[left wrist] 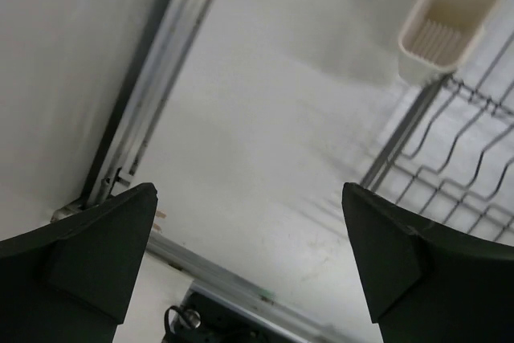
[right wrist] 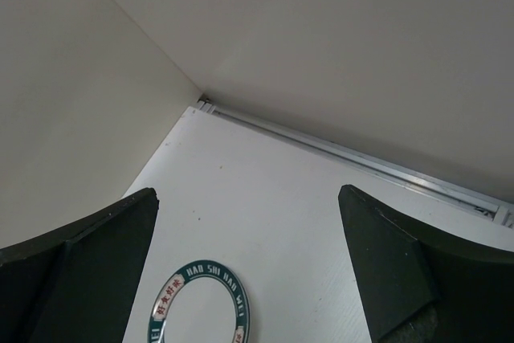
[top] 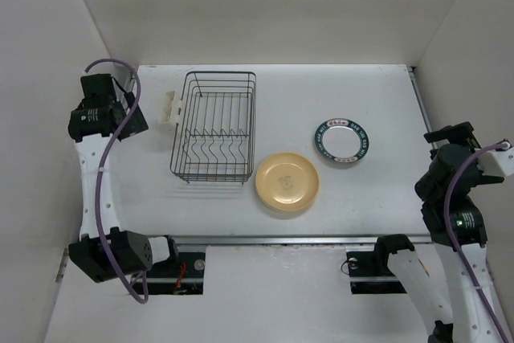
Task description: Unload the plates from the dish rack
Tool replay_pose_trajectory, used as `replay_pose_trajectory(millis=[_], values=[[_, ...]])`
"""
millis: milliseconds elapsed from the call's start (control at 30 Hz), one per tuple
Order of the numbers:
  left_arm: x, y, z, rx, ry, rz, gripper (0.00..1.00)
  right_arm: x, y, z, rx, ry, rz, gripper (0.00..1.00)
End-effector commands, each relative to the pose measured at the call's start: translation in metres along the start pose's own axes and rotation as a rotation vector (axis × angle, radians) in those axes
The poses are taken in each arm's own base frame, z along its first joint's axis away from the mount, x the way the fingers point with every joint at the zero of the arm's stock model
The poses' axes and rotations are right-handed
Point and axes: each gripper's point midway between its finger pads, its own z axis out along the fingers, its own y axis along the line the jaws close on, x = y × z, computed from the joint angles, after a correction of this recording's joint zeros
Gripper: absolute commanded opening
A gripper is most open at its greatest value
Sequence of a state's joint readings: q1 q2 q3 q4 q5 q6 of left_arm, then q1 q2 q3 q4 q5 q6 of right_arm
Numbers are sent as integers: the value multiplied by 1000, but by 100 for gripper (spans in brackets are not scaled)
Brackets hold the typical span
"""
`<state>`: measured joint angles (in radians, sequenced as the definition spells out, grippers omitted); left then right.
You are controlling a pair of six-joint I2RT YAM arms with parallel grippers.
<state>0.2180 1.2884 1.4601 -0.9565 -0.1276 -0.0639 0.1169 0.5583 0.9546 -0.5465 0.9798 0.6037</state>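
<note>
Left hand and right hand open; rack looks empty.
The left hand is spread wide and holds nothing. It hangs just left of the rack, near the cream piece on the rack's left side. The right hand is spread wide and empty too, well to the right of the rack. No plates show in the rack. The yellow plate lies flat just right of the rack's near corner. The teal-rim plate lies farther right. I think the job is done, or nearly. The table is plain white, with white walls around it.
</note>
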Motion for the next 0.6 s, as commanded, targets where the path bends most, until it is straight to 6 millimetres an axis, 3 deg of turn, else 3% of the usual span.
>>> replay_pose_trajectory(millis=[0, 167, 567], values=[[-31, 37, -6, -216, -152, -161, 100, -16, -10, -3, 34, -52, 0, 100], [-9, 28, 8, -166, -80, -110, 100, -13, -7, -2, 12, -43, -19, 100], [-5, 19, 10, -112, -82, -93, 100, -16, -2, -4, -14, -45, -4, 100]])
